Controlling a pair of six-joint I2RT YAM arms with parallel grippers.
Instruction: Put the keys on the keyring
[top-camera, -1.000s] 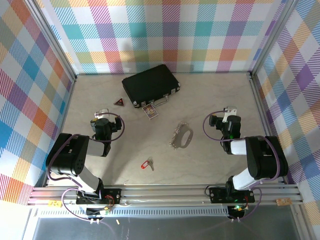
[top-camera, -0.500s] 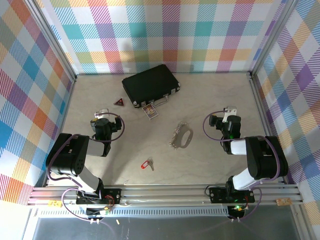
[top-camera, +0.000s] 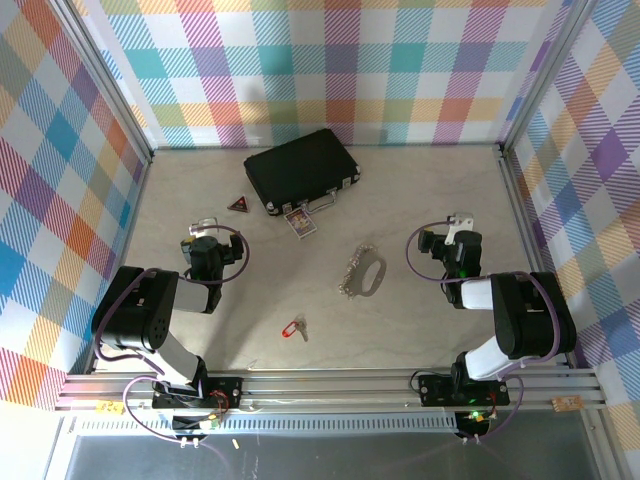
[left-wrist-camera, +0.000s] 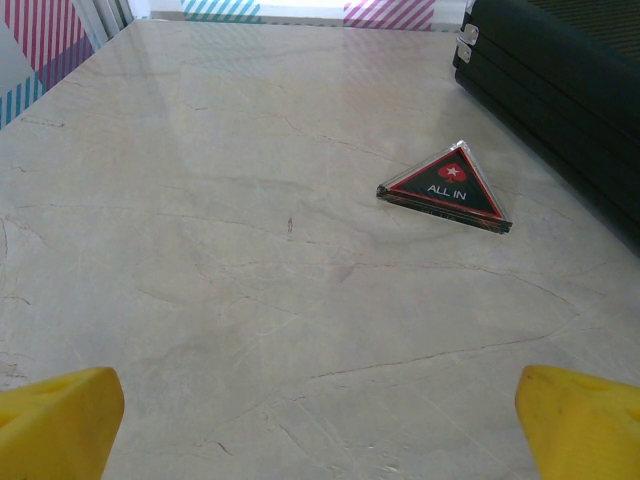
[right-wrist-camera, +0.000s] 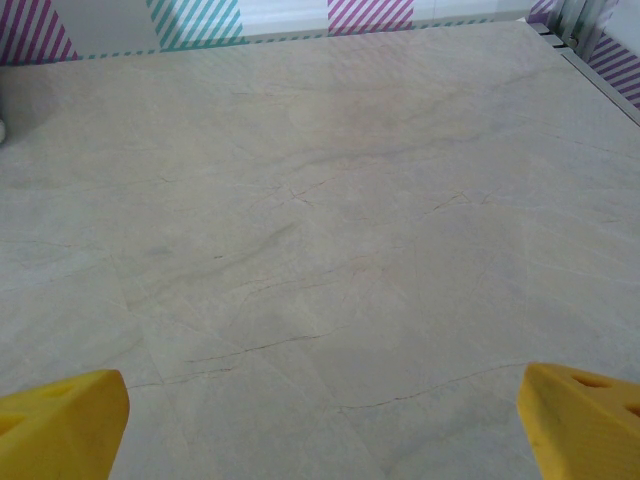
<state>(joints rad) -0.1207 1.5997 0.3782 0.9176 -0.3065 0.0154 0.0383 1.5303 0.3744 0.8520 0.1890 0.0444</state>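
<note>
Left gripper (left-wrist-camera: 320, 425): jaws spread wide and empty, one yellow fingertip (left-wrist-camera: 58, 420) at each lower corner of its wrist view, bare table (left-wrist-camera: 230, 260) between them. Ahead of it lies the dark red triangular badge (left-wrist-camera: 445, 188), close to the black case (left-wrist-camera: 560, 90).

Right gripper (right-wrist-camera: 320, 425): likewise wide apart, holding nothing, facing pale stone-patterned tabletop (no task item ahead of it).

Outward, from the top view:
- The keys (top-camera: 297, 327) lie flat toward the near edge, between the two arms and somewhat closer to the left one.
- A large grey band with a beaded edge lies mid-table, apart from the keys and nearer the right arm.
- A picture card (top-camera: 299, 221) sits just in front of the case.

Judgement: nothing is grasped, so the task looks to be at its start, with the approach not begun.
- One arm needs to drop low and pinch the small, flat key, probably by its red tag.
- The other arm needs to take the ring and hold it steady for threading.
- The thin metal lying flush on the table may slip.
</note>
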